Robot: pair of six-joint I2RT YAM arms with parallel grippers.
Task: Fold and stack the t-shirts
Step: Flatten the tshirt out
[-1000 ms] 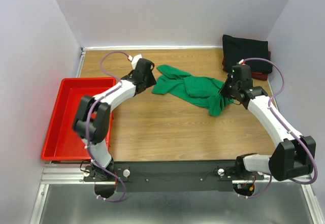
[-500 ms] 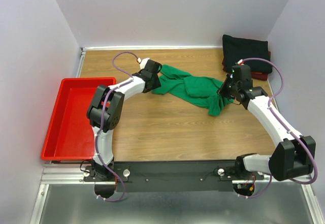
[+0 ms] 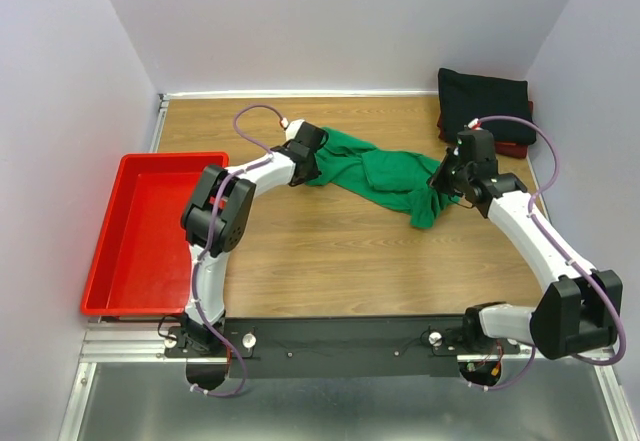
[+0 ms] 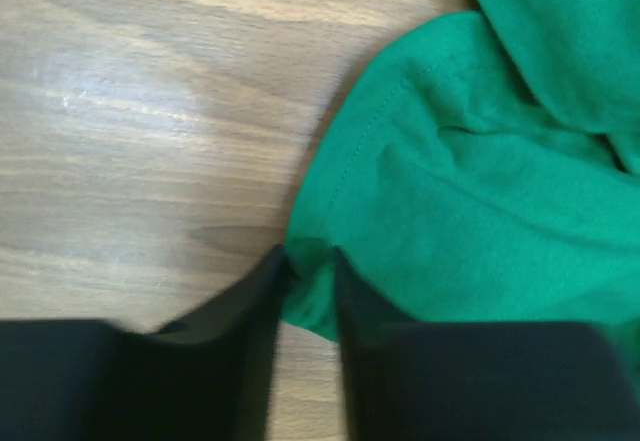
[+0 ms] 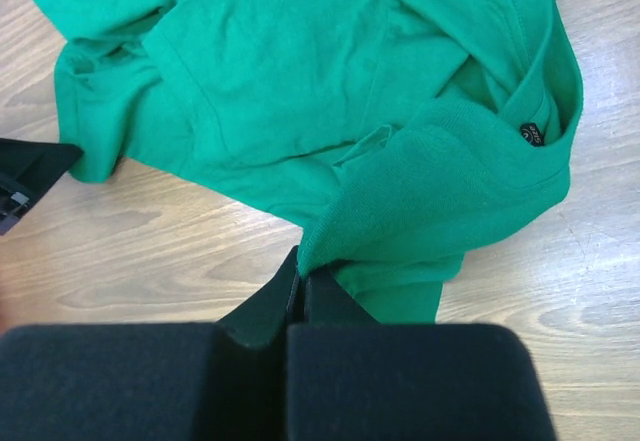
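Observation:
The bright green t-shirt lies crumpled in the middle of the table. My left gripper is at its left end. In the left wrist view the jaws have closed on a small bunch of the shirt's hem, so my left gripper is shut on the green t-shirt. My right gripper is at the shirt's right end. It is shut on a folded edge of the green cloth. The black t-shirt lies folded at the back right on top of the dark red one.
A red plastic tray stands at the table's left edge, beside the left arm. White walls close in the table at the back and on both sides. The wooden top shows bare between the shirt and the arm bases.
The left arm came down to the green shirt's left end, and its jaws went from wide open to closed on the hem. The right arm has not moved.

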